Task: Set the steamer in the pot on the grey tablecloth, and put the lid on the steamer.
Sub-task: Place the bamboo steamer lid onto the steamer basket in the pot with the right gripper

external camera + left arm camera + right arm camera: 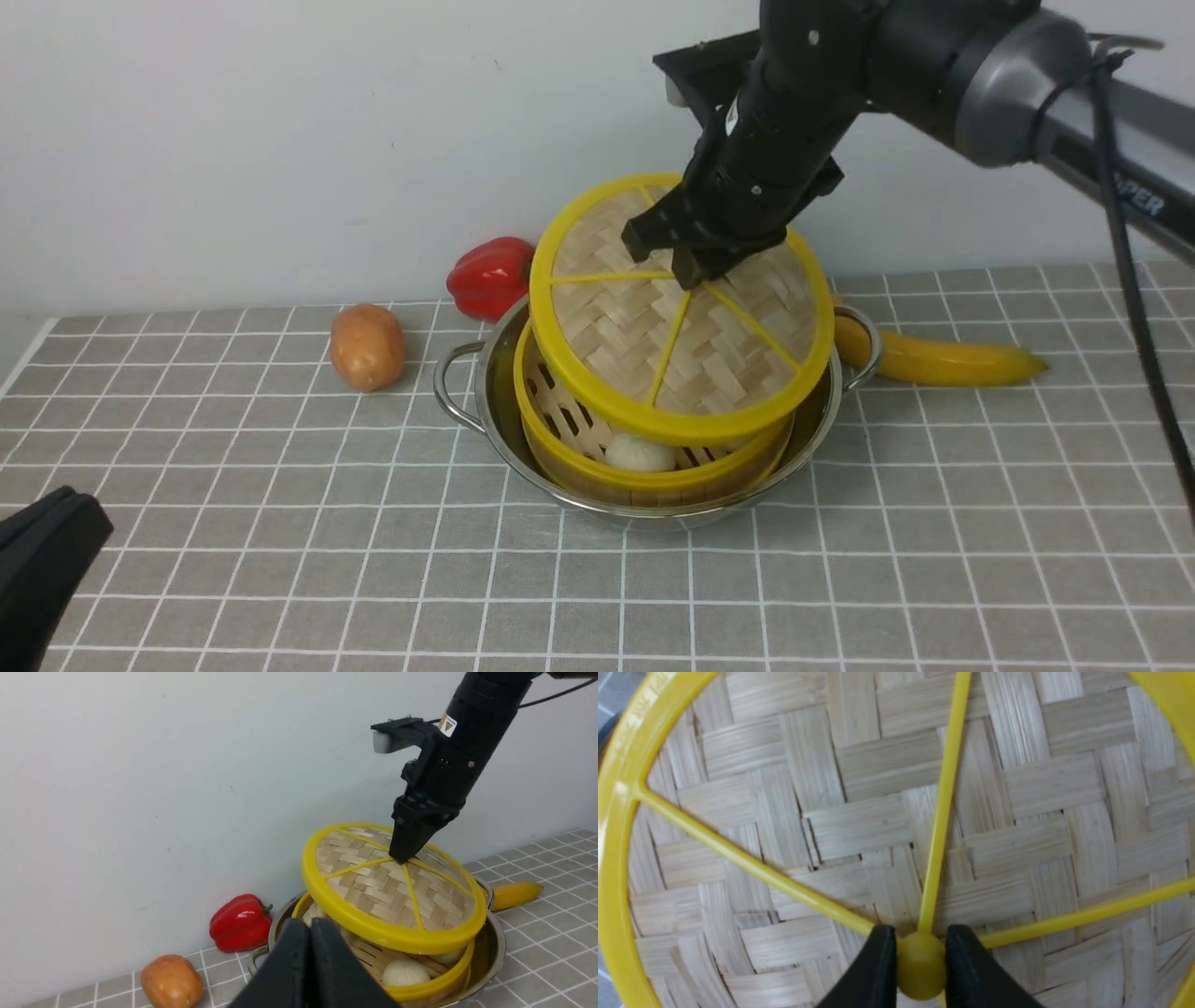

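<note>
The steamer [644,476] sits inside the pot [485,392] on the grey tablecloth [280,560], with white buns [639,454] in it. My right gripper [686,266] is shut on the lid's centre knob [920,965] and holds the lid [653,355] tilted just above the steamer, its near edge low over the steamer's rim. In the left wrist view the lid [387,891] hangs over the steamer [420,989] and pot [495,947]. My left gripper [310,933] is shut and empty, raised at the front left [42,560].
A red pepper [490,275] lies behind the pot, a potato [367,346] to its left and a banana [943,359] to its right. A pale wall stands close behind the cloth.
</note>
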